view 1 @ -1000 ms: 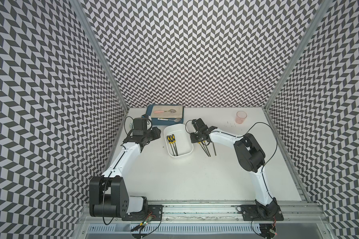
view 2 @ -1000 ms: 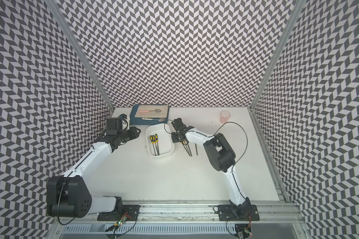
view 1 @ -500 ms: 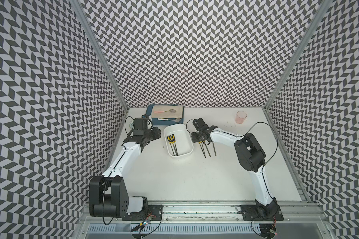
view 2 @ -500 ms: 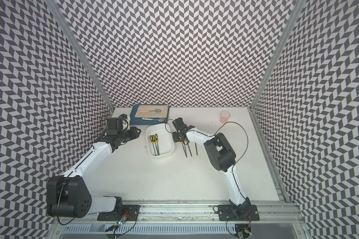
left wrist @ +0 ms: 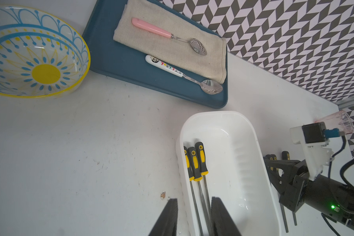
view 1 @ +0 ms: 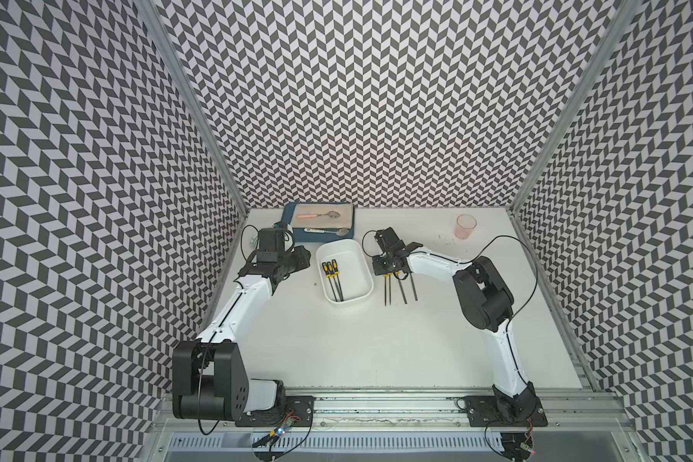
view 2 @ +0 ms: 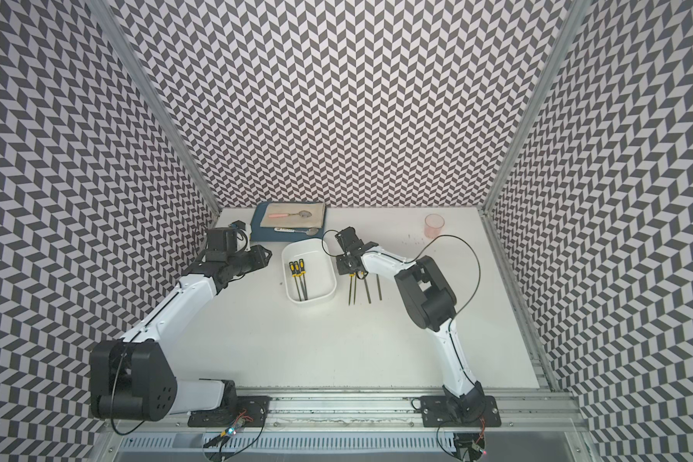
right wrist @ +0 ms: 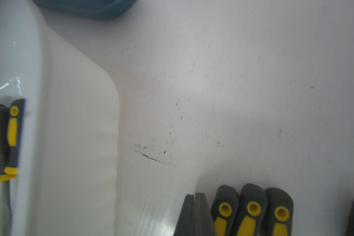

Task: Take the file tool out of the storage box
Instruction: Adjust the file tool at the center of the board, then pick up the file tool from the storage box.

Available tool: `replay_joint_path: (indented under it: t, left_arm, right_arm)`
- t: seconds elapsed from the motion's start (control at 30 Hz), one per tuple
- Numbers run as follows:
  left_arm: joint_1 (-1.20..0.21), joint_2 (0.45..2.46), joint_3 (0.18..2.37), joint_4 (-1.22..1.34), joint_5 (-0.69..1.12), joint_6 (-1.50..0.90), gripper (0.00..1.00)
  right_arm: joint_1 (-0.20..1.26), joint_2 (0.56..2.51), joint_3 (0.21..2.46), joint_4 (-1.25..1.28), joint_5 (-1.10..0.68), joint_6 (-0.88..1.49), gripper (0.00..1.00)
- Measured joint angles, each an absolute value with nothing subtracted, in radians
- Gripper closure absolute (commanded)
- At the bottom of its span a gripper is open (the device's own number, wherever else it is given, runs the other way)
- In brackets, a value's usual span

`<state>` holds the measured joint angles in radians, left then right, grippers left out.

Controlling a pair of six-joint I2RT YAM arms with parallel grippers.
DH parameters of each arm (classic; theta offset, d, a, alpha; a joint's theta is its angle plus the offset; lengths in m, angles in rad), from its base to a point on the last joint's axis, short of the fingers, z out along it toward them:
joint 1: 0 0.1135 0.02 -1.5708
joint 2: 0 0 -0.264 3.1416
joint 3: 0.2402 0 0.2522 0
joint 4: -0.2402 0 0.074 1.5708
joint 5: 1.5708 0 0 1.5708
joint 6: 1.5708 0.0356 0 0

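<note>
Little changes over the last second. The left arm keeps its pose. The right arm eases slightly to the right, and its right tool (right wrist: 194, 202) stays pinched fully shut with nothing between its fingers. Under it, the files on the surface (right wrist: 252, 208) sit a little differently from a second ago: the shafts closest to the storage box (view 1: 351, 260) now show clear of the tool, where fewer could be made out before. In both top views four shafts lie side by side, tips toward the near edge. In the right wrist view three yellow-and-grey handles sit pressed together, with a fourth a bit further right.

I read this as the right tool tidying or leaving files that are already out, not carrying one, so the next fetch has not begun.

Three files in the box (view 1: 333, 280) lie together along its left wall, handles far and tips near. The right half of the box is bare. The box stands on the surface (view 1: 377, 360) between the two arms, just near of the blue tray (left wrist: 119, 61).

The shut right tool hangs just right of the box, low over the handles outside it. The box's right wall and its bare half lie between it and the three files. The left tool (view 1: 305, 256) is near the box's left wall on the outside, so it is closer to them. Its jaws stand a narrow way apart and appear to hold nothing.
</note>
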<state>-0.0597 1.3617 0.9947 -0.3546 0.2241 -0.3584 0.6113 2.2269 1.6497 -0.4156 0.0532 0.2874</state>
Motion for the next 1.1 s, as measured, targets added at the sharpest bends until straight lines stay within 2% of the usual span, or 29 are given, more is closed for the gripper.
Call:
replay_joint_path:
  t: [0.1, 0.33, 0.43, 0.6, 0.83, 1.1]
  left_arm:
    - [-0.060, 1.362, 0.995, -0.355, 0.222, -0.358, 0.67]
    - [-0.060, 1.362, 0.995, -0.361, 0.220, -0.358, 0.67]
    - [-0.060, 1.362, 0.995, -0.361, 0.215, -0.357, 0.67]
    - [-0.060, 1.362, 0.995, -0.361, 0.204, -0.357, 0.67]
    - [-0.059, 1.362, 0.995, -0.361, 0.196, -0.360, 0.65]
    - [-0.060, 1.362, 0.995, -0.361, 0.195, -0.360, 0.65]
  right_arm:
    - [0.610, 2.226, 1.648, -0.411, 0.051, 0.282, 0.97]
    - [0.612, 2.192, 1.631, -0.389, 0.025, 0.273, 0.71]
    - [0.613, 2.145, 1.632, -0.387, 0.022, 0.270, 0.64]
    - [0.640, 2.069, 1.677, -0.384, 0.064, 0.249, 0.62]
    - [0.766, 2.047, 1.725, -0.310, 0.080, 0.228, 0.60]
    - [0.820, 2.206, 1.872, -0.300, 0.016, 0.247, 0.59]
